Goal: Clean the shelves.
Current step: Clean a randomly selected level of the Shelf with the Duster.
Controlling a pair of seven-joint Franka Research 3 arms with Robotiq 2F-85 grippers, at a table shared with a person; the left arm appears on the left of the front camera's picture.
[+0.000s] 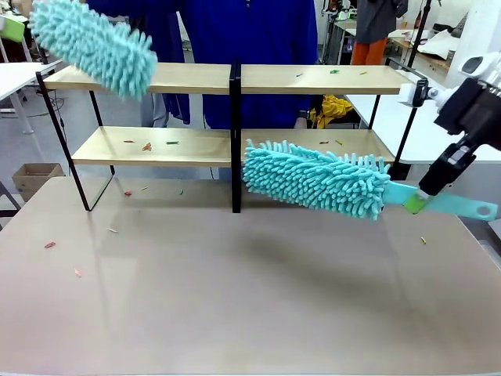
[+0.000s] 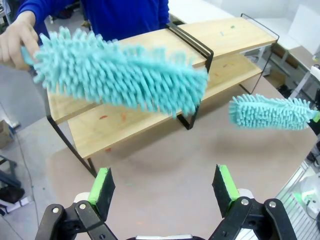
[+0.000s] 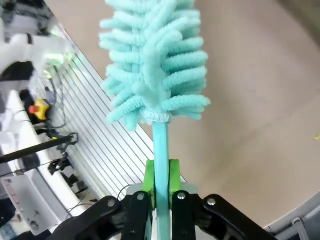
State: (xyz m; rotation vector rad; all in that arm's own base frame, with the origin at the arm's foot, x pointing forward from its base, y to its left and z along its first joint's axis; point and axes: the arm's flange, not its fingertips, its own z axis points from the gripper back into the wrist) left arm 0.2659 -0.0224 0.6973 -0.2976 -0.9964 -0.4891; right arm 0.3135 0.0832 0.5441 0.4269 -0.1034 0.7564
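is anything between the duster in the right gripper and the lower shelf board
Nothing visible does. The right gripper holds its duster in front of the shelves, by the lower right board. The person's duster is up at the top left.

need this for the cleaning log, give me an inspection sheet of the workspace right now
surface: beige tabletop, matt, few scraps
job's things: two-tier light wooden shelves on black metal frame; fluffy turquoise microfibre duster in front of the lower board; second turquoise duster by the upper board, in a person's hand
clutter: small coloured scraps on both boards and the table
grippers: right gripper shut on the first duster's handle; left gripper open, empty
cables: thin dark lead on the floor
surroundings: cardboard box, person in blue top, white tables
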